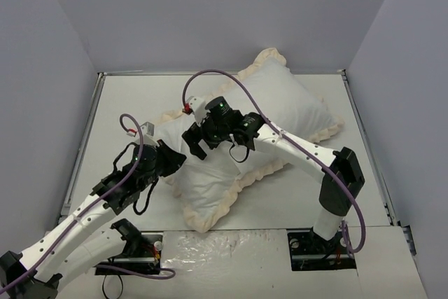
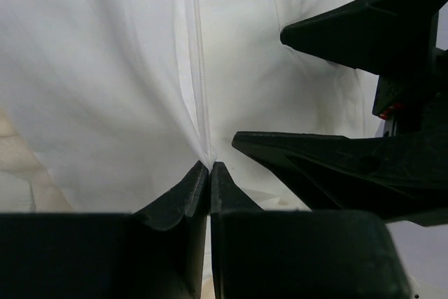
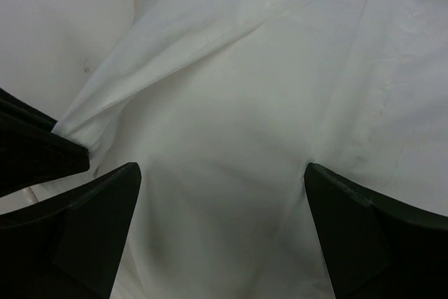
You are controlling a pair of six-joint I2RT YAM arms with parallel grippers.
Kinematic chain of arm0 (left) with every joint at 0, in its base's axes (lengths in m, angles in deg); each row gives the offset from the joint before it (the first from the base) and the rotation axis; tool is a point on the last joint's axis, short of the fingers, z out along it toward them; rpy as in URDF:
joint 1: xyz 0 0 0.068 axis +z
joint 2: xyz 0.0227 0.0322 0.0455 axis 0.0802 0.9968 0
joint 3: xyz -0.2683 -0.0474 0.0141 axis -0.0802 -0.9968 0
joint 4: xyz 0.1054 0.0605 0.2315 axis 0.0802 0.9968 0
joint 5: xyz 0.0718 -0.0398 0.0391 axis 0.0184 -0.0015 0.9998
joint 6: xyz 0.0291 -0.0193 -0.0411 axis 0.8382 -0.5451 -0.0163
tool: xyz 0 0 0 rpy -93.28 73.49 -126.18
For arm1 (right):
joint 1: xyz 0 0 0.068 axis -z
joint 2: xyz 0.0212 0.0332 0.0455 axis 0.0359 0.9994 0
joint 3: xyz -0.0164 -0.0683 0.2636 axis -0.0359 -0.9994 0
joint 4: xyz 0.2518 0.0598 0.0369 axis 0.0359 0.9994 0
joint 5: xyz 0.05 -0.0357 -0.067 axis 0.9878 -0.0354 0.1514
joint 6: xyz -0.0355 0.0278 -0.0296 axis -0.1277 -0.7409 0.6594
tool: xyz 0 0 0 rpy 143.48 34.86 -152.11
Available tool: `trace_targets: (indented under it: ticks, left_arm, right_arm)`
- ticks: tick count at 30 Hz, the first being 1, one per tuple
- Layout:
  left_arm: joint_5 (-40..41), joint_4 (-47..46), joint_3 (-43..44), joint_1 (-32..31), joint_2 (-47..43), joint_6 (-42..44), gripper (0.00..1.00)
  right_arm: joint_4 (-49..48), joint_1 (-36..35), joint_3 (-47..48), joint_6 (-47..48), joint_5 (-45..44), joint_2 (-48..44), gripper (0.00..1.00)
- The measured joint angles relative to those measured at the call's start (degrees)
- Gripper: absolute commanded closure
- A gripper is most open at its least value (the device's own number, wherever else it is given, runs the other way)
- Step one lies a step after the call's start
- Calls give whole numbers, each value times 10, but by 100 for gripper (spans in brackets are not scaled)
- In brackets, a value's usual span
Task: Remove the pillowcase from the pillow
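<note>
Pinching a thin ridge of white cloth with the left gripper, fingers pressed tight together on it at the near-left end of the pillowcase. Spread across the middle of the white table, slanting from near left to far right, white face up, with a cream frill running round the edge. Plumped out by the pillow inside, though no view separates the pillow's own surface from the cover. Seen from the left wrist, closed black tips meeting on a long seam, with folds fanning upward from the pinch. Just to the right, hanging over the same end of the cover, the right gripper, fingers spread wide apart and holding nothing. Seen from the right wrist, framing creased white cloth and an overlapping flap between its two fingers, with the tip of the other gripper clamped on a fold at the left edge. Farther right, looping up over the cover and down along the right arm, a purple cable. Closing in the table on three sides, plain grey walls.
</note>
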Motion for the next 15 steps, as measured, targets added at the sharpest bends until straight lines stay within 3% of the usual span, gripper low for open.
trace_targets:
  ticks: [7, 10, 13, 14, 15]
  left_arm:
    - [17, 17, -3, 0, -19, -5, 98]
    - [24, 34, -4, 0, -15, -6, 98]
    - [27, 44, -17, 0, -15, -12, 98]
    - [28, 46, -23, 0, -15, -15, 98]
    - [28, 49, -29, 0, -14, -17, 98]
  right_arm:
    - [-44, -12, -10, 7, -111, 39, 3]
    - [-70, -12, -12, 7, -137, 66, 16]
    - [-94, -12, -23, 7, -153, 69, 44]
    - [-101, -12, -27, 6, -156, 69, 62]
    - [-106, -11, -30, 7, -159, 69, 69]
